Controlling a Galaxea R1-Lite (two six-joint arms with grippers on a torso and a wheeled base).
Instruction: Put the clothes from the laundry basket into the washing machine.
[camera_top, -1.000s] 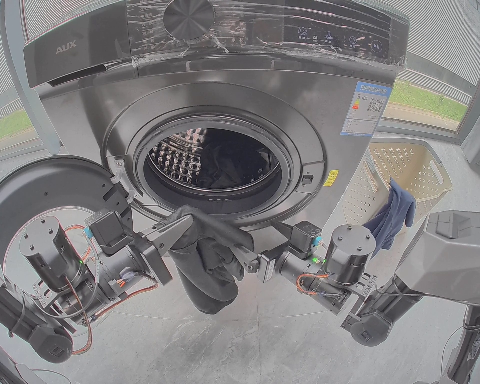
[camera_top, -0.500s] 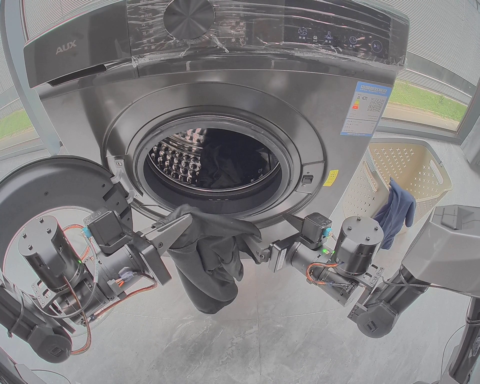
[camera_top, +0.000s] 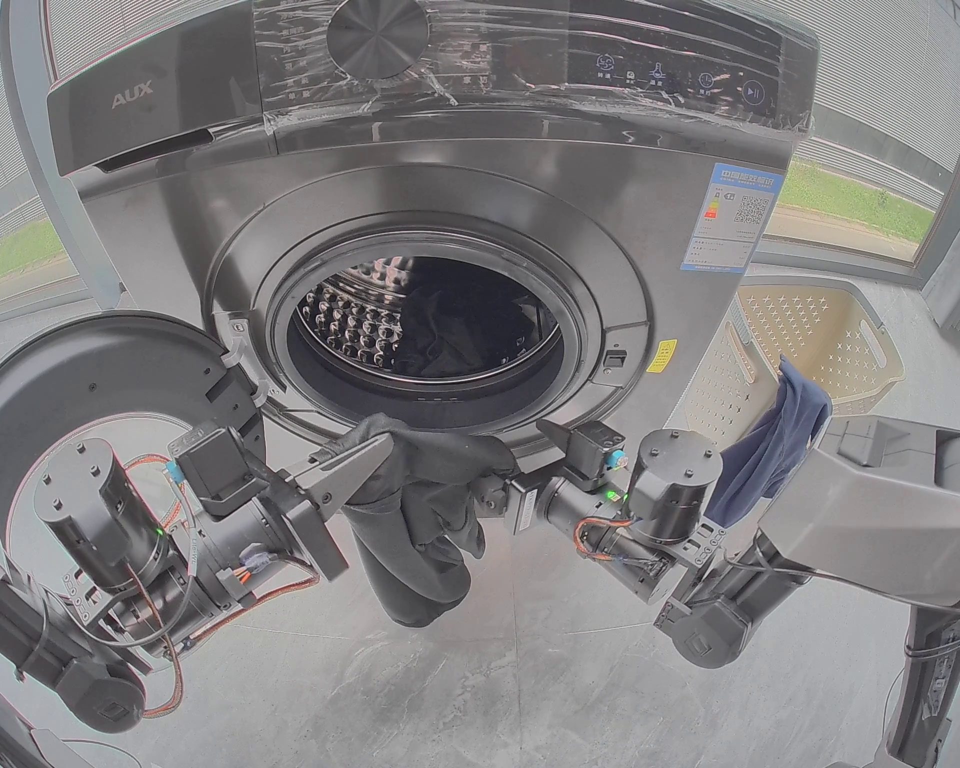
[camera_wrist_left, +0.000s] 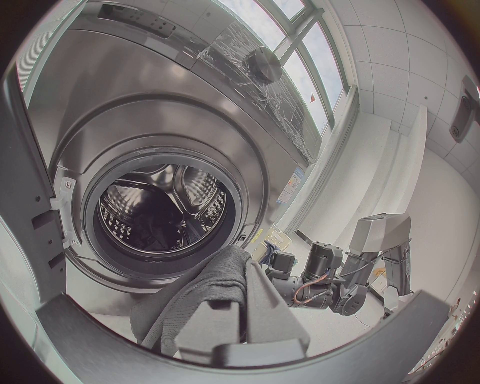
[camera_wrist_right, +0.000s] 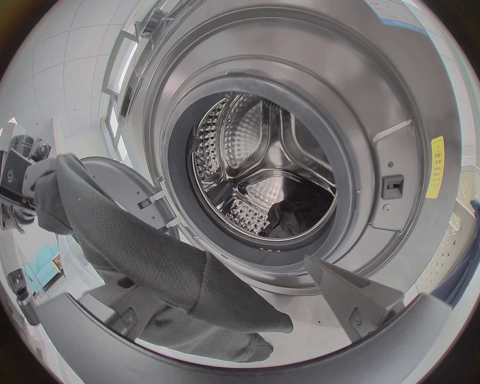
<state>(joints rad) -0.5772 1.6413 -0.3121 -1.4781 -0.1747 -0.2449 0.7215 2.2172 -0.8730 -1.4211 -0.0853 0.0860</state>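
Your right gripper (camera_top: 488, 493), jaws apart, is sliding left toward the dark grey knit garment (camera_top: 420, 545) mid-frame; your left gripper (camera_top: 358, 464) is clamping it, so loading looks close.

We see the washing machine (camera_top: 420, 180) front as smooth, satin grey metal, and its drum (camera_top: 350, 320) as shiny dimpled steel. Crinkled clear film (camera_top: 480, 60) covers the panel at twelve o'clock. The dark grey garment (camera_top: 420, 520) is matt mesh-knit cloth. At three o'clock, the laundry basket (camera_top: 830, 340) is perforated cream plastic and the blue garment (camera_top: 770, 450) is soft matt cloth.
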